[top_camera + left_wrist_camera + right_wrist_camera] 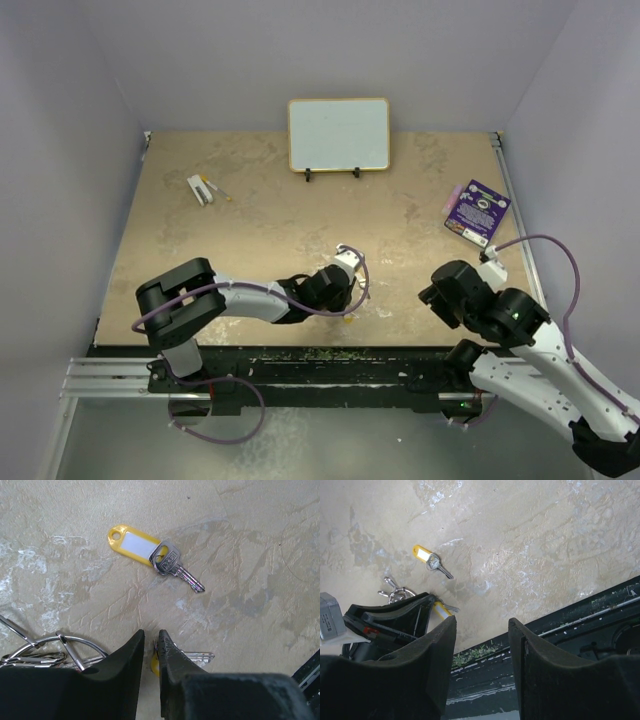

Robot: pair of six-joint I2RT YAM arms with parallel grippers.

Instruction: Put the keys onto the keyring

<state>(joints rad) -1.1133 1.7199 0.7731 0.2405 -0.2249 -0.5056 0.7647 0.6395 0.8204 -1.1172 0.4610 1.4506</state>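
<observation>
- Our left gripper [150, 635] is slightly open over a key [197, 656]; with too thin a hold, we'd risk it twisting away from the keyring [80, 641].
- Our right gripper [482, 625] gapes empty; the unheld keyring could skid.

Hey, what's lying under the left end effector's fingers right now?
A key: its blade sticks out to the right, and a sliver of its yellow tag shows between the fingers. More of the tag shows beside them. It isn't gripped.

The left arm's gripper [345, 303] sits low over the table [260, 230], front centre; a whiteboard [338, 134] stands behind, a purple packet [477, 212] right.
</observation>
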